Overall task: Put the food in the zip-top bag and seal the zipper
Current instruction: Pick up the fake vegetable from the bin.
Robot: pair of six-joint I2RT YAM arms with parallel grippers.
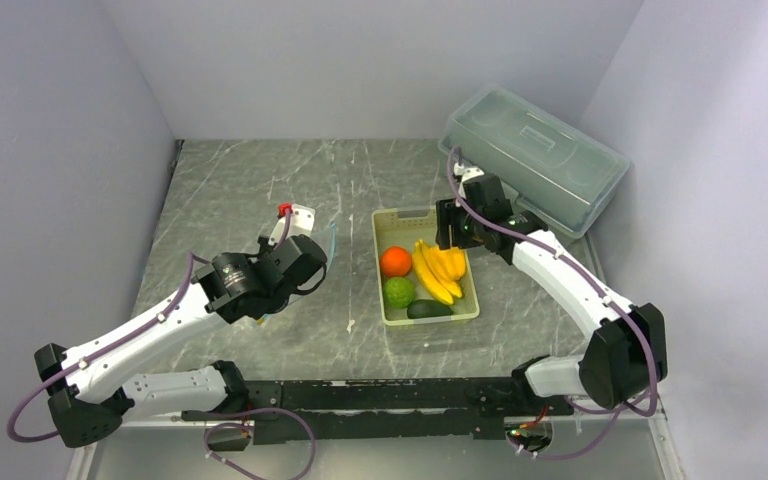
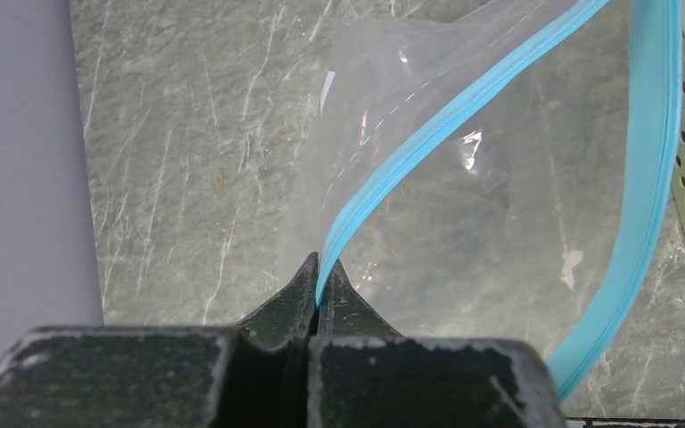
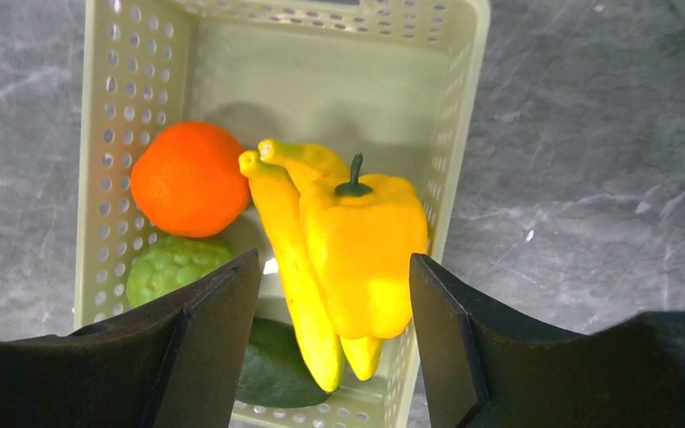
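My right jaws stand wide apart and hold nothing, poised over the pale green basket (image 3: pixel 321 36) on the worktop (image 3: pixel 571 178). The yellow-orange pepper (image 3: pixel 366 232) sits squarely in the gap between them, lying over the yellow bananas (image 3: pixel 281 223). The bananas' long axis runs down the basket's length, so it lies crosswise to the line my jaws close along (handy, I judge: a plain descent would put the pepper between them). The orange ball (image 3: pixel 187 178) and bumpy green fruit (image 3: pixel 174 267) lie off toward one finger. The dark green avocado (image 3: pixel 272 366) is at the near end, partly hidden.

My left jaws are clamped together on the zipper (image 2: pixel 410 160) at one edge of the zip-top bag (image 2: pixel 491 241). Its blue strip curves away, so the mouth gapes. The bag lies just beside the basket, on my left. My right arm is the nearer to the food and would have to carry it leftward.
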